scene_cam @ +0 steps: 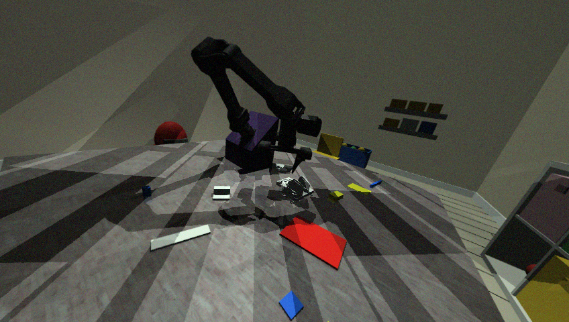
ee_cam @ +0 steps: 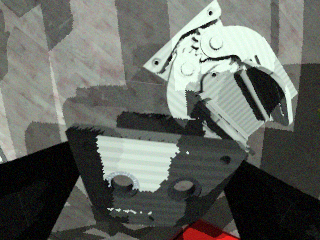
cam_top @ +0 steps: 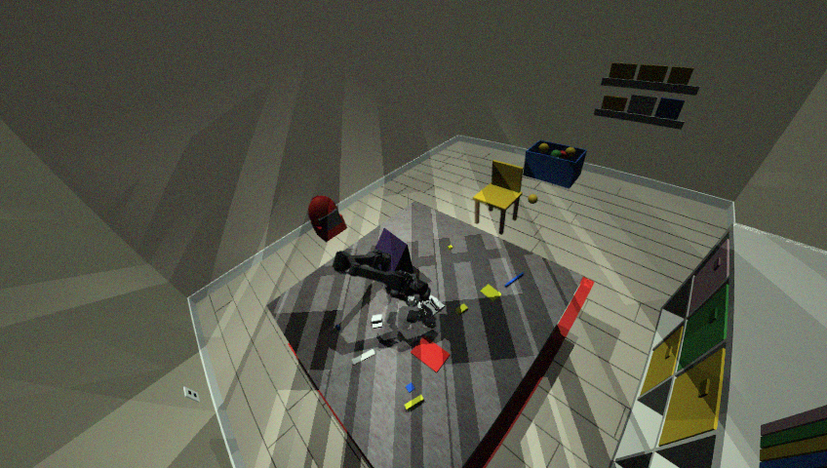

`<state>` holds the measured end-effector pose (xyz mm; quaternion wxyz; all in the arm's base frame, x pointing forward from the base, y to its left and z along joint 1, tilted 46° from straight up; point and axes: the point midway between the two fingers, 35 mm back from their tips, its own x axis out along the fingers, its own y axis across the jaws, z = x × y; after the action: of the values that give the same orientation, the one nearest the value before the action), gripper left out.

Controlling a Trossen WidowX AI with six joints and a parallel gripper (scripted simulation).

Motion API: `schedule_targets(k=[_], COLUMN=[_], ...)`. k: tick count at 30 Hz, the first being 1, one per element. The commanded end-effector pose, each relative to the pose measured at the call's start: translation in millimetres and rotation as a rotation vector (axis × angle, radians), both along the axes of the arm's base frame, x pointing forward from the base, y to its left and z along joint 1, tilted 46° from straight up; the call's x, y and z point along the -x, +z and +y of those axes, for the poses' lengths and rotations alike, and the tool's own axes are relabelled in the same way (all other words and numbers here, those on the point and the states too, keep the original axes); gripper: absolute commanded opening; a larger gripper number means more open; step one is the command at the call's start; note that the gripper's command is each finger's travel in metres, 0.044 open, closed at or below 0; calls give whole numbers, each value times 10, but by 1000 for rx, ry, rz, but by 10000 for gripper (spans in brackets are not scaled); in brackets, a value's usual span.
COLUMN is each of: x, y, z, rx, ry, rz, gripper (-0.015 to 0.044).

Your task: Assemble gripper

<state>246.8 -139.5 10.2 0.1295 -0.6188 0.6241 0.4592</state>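
My gripper (scene_cam: 284,164) (ee_cam: 155,152) is shut on the housing plate (ee_cam: 137,159), a pale plate with two round holes. The plate is partly in shadow, between the two black fingers, and shows as a small white patch in the exterior view. The white gripper base (cam_top: 435,303) (scene_cam: 306,192) (ee_cam: 172,49) lies on the mat below and beyond the held plate in the wrist view. Two pale curved jaws (ee_cam: 250,42) lie on it, their round ends side by side with teeth between them. Shadow and the held plate hide part of the jaws, so the meshing cannot be told exactly.
A red plate (cam_top: 430,355) (scene_cam: 315,241) lies near the base. A small black-and-white block (cam_top: 376,320) (scene_cam: 221,192), a white bar (cam_top: 364,356) (scene_cam: 180,237) and a yellow block (cam_top: 462,308) (scene_cam: 336,196) lie around it. A purple wedge (cam_top: 392,249) (scene_cam: 261,123) stands behind.
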Motion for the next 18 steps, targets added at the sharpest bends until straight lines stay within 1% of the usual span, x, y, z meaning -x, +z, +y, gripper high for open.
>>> schedule_targets(k=[1, 18], x=[-26, -78], y=[-48, -287], z=[51, 284], rx=[-12, -84], ry=[80, 414], rz=[69, 382], gripper=[351, 351])
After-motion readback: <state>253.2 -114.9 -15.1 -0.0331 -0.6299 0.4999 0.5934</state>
